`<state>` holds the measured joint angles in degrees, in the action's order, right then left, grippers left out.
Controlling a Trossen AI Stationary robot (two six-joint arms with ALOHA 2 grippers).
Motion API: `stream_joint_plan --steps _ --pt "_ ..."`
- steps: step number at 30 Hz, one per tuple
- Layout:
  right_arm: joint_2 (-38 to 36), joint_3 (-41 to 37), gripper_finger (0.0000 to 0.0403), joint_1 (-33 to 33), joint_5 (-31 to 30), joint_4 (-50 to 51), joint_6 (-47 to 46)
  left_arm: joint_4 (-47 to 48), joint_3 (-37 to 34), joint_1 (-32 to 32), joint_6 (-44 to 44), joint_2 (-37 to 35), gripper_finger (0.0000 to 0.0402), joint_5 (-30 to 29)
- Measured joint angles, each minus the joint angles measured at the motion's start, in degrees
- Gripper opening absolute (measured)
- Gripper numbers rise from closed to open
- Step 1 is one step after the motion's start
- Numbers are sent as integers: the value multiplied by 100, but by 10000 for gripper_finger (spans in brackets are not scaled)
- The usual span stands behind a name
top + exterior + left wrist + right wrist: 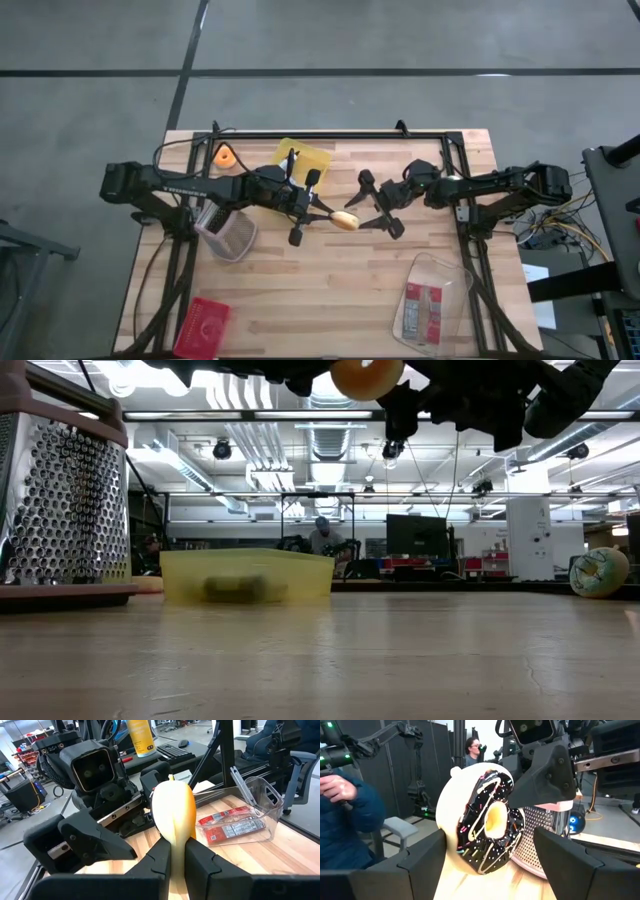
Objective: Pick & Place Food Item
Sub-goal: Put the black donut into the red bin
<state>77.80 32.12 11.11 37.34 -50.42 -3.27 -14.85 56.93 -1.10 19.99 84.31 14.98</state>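
The left hand (318, 208) is clamped on the donut (344, 220), holding it edge-on in the air above mid-tabletop (330, 300), between both arms. The right hand (378, 203) stands spread wide around the donut without touching it. Likely risk: the pinch is on a thin rim, so a jolt or tilt could let it slip and fall.

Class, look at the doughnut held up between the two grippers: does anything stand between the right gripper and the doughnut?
Nothing visible does. The left gripper is shut on the doughnut, holding it above the table. The right gripper is open with one finger on each side of the doughnut, a gap showing on only one side.
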Motion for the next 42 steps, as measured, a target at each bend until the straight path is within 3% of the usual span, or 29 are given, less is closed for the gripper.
stream_joint_plan --steps 7,17,24,32,37,42 --pt "-8 0 283 24 171 105 -371 72 0 0 -1 0 39 -11" --pt "-171 -17 269 291 1824 107 -794 741 4 0 -21 -361 39 -341" --pt "-175 -33 277 297 1821 112 -773 2185 7 0 -519 -1178 39 -604" --pt "-175 -33 283 297 1818 175 -537 3456 7 149 -2266 -2106 38 -678" --pt "-175 -33 278 297 1816 219 -532 4160 78 402 -3046 -2321 25 -1337" --pt "-175 -33 272 297 1814 219 -507 4569 257 771 -3419 -2321 19 -1347"
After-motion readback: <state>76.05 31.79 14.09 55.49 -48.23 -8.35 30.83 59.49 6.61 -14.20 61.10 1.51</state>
